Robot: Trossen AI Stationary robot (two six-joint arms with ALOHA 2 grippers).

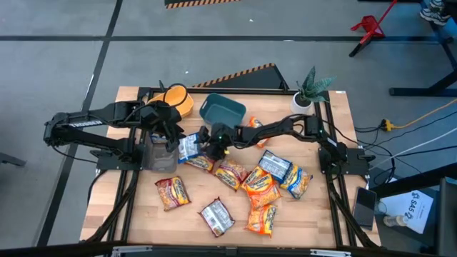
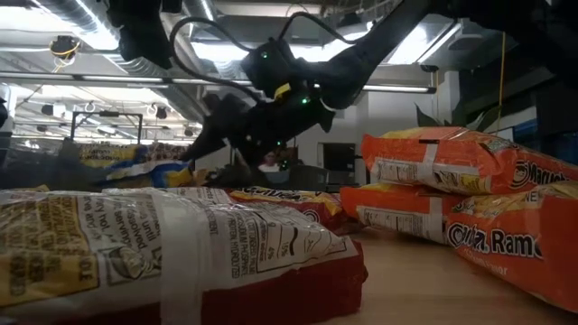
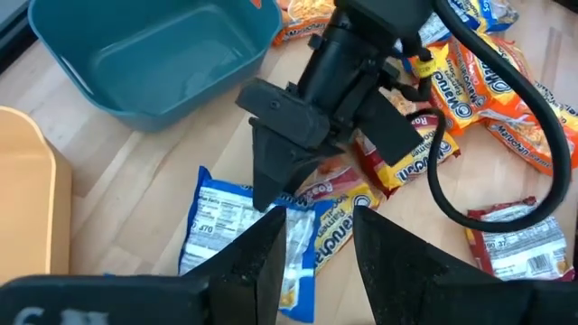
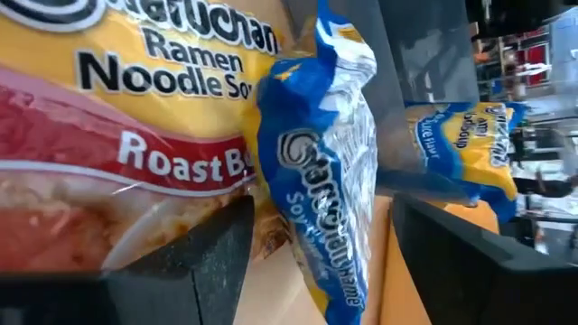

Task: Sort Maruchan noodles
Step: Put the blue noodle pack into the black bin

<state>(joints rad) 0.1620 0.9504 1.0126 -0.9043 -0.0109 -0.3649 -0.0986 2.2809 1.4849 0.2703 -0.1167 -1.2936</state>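
Several Maruchan packets lie on the wooden table: orange ones [image 1: 260, 182], a maroon one [image 1: 171, 191], and a blue-silver one [image 1: 189, 148] between the two grippers. My left gripper [image 1: 170, 139] [image 3: 321, 257] comes down from the table's left and is part open, with nothing between its fingers. My right gripper [image 1: 212, 146] [image 4: 316, 262] reaches in from the right, pointing down and open. The blue packet [image 4: 316, 153] stands edge-on between its fingers, beside a red Roast Beef packet [image 4: 108, 171]. A second blue packet shows farther off [image 4: 461, 149]. My left gripper has the blue packet [image 3: 316, 226] beyond its two fingers, slanting down from above. The packet's white label part [image 3: 217, 226] is tilted up off the table beyond the fingers. My right gripper has one fingertip [image 3: 269, 194] at the blue packet's edge; whether it touches, I cannot tell.
A teal bin [image 1: 223, 111] [image 3: 163, 63] and a yellow bin [image 1: 178, 100] stand at the far side, just behind the grippers. A potted plant [image 1: 310, 89] is at the far right corner. Bare wood shows along the near left part of the table [image 1: 143, 214].
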